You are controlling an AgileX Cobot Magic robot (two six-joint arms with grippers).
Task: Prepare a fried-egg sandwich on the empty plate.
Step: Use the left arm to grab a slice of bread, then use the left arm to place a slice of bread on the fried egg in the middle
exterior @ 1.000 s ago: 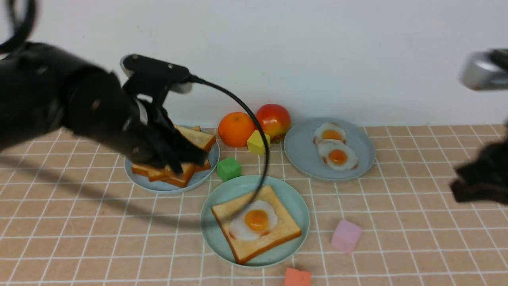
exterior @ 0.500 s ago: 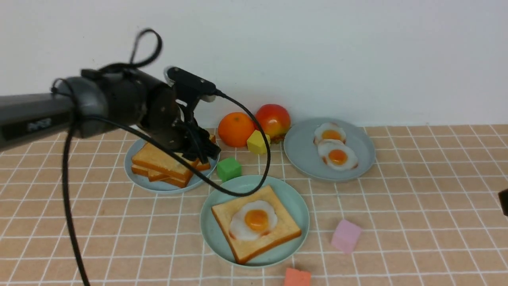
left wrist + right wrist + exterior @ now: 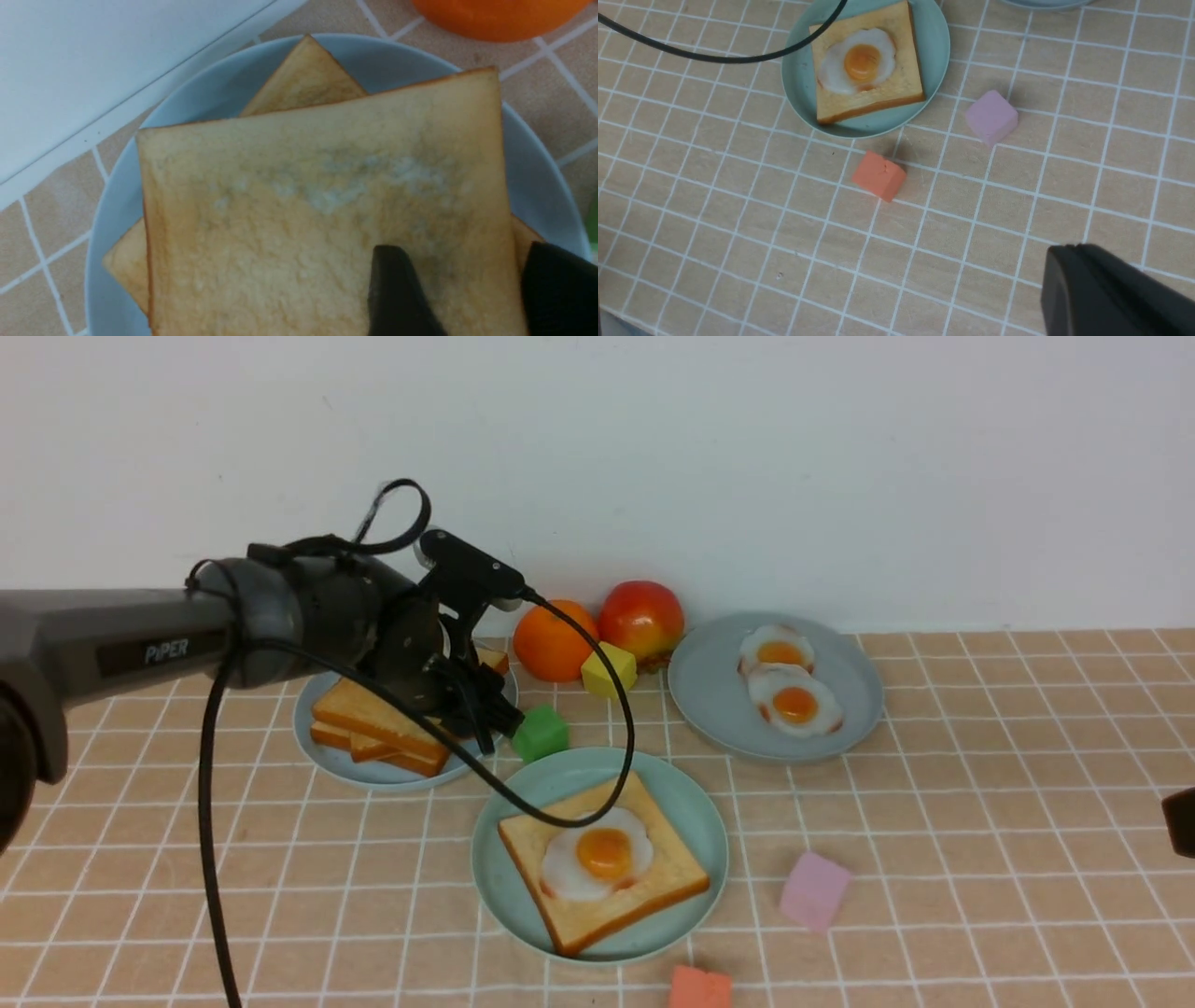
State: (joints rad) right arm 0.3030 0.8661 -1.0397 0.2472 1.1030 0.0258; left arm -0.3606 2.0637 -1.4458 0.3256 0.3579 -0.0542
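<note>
The mint-green plate (image 3: 695,821) holds one toast slice (image 3: 653,877) with a fried egg (image 3: 597,854) on top; it also shows in the right wrist view (image 3: 798,79). A stack of toast slices (image 3: 373,723) lies on a grey-blue plate (image 3: 322,761). My left gripper (image 3: 485,714) is open low over the stack's right edge. In the left wrist view one finger (image 3: 397,289) is over the top slice (image 3: 303,210) and the other (image 3: 556,289) is beyond its edge. My right gripper (image 3: 1073,252) is shut and empty, barely showing at the right edge of the front view (image 3: 1181,821).
A second grey-blue plate (image 3: 709,709) holds two fried eggs (image 3: 794,700). An orange (image 3: 551,639), an apple (image 3: 642,616), a yellow block (image 3: 605,669) and a green block (image 3: 540,732) sit behind the mint plate. A pink block (image 3: 814,891) and an orange-red block (image 3: 698,987) lie in front.
My left gripper has shifted right and settled lower at the toast stack's right edge. My right arm has pulled back to the right edge of the view.
</note>
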